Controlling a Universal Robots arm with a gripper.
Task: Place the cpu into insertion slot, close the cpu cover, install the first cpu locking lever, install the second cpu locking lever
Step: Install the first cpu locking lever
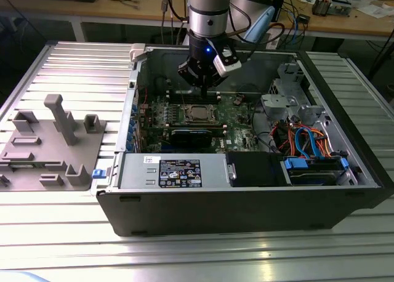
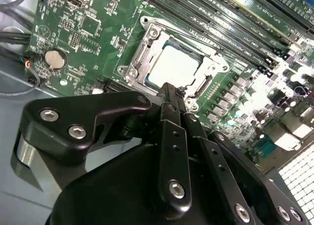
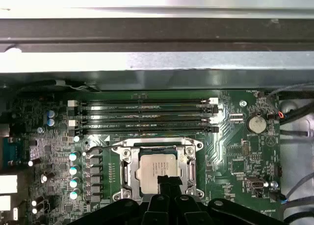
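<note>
While cpu (image 3: 156,167) sits under closed cpu cover (image 3: 126,168) | gripper (image 3: 167,180) poised over its edge | jaws pressed together, empty, likely for lever-pushing

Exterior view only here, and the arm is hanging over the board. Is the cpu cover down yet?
Observer: Yes. In the first wrist view the cpu cover lies flat, with the silver top of the cpu showing through its window.
Operator: Where's the gripper relative to it?
Observer: In the second wrist view the gripper has its tip at the cover's edge, jaws together with nothing between them. I can't tell if it touches.
</note>
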